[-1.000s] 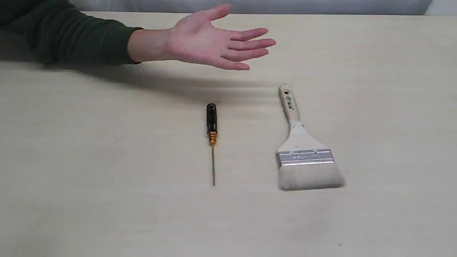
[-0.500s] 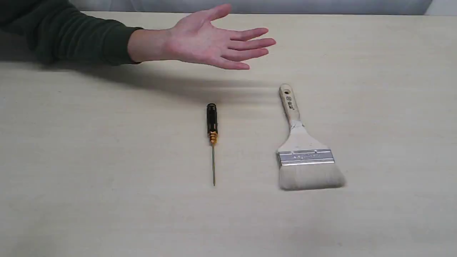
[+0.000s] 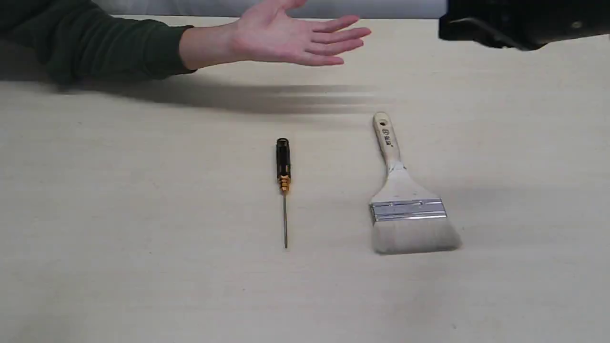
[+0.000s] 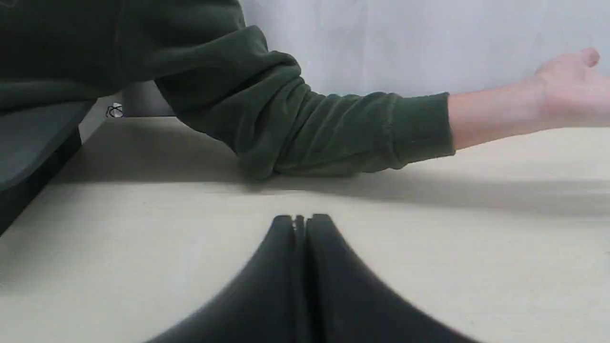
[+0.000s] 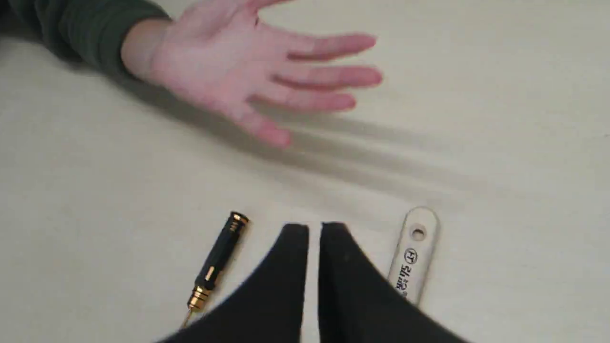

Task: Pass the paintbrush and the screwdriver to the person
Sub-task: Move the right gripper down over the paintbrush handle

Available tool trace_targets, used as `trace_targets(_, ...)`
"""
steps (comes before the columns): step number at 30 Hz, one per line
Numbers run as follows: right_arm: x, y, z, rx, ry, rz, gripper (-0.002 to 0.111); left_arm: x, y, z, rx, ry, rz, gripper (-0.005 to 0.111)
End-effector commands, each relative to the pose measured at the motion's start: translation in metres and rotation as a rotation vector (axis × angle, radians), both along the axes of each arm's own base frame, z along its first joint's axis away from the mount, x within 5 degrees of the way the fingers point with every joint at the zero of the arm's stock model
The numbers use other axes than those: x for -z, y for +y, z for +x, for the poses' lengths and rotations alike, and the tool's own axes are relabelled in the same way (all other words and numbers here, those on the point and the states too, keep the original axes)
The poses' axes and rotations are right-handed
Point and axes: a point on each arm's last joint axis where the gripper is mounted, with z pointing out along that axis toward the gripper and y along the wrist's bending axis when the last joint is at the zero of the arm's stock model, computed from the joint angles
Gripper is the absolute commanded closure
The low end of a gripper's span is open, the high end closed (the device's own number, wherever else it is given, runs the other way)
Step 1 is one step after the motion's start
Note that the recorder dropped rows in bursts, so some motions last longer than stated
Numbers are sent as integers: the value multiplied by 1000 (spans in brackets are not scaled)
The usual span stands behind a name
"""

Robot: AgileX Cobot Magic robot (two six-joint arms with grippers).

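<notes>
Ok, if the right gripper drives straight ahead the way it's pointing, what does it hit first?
Probably bare beige tabletop, in the gap between the black ribbed-handled screwdriver and the pale wooden-handled paintbrush. The person's open hand lies further along that line; depth is unclear.

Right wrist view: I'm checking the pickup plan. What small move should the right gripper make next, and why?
Probably open the jaws and shift toward the paintbrush handle. The right gripper hovers between it and the screwdriver, jaws almost together, holding nothing; both tools lie untouched, and the person's hand waits open.
</notes>
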Motion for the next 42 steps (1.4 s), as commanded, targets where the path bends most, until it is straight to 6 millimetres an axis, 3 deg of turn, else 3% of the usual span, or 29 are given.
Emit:
trace_targets(1,22,18,18,-43,56,-60,104,0,-1,0,7,-11,-6,107)
trace_targets(9,57,26,38,-82,186,-91,99,0,0,0,7,-11,-4,107)
trace_targets(17,82,22,41,0,346,-115,66,0,0,0,7,-11,-4,107)
trace_targets(19,87,22,40,-2,376,-114,63,0,0,0,7,-11,-4,107)
trace_targets(32,130,19,48,37,505,-167,63,0,0,0,7,-11,-4,107)
trace_targets(42,138,31,48,1,494,-196,60,0,-1,0,7,-10,-6,107)
